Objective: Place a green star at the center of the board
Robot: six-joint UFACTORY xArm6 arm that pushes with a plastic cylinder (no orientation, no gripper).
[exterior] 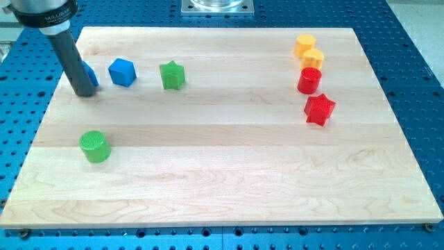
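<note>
The green star (171, 75) lies on the wooden board (222, 160) at the upper left. My tip (84, 92) rests on the board at the far upper left, well to the left of the star. It stands just in front of a blue block (91, 74) that the rod partly hides. A second blue block (122, 71) lies between the rod and the star. A green cylinder (94, 146) stands below the tip, toward the view's bottom left.
At the upper right stand a yellow block (304, 46), a second yellow block (313, 58), a red cylinder (309, 80) and a red star (319, 108). The board lies on a blue perforated table (416, 83).
</note>
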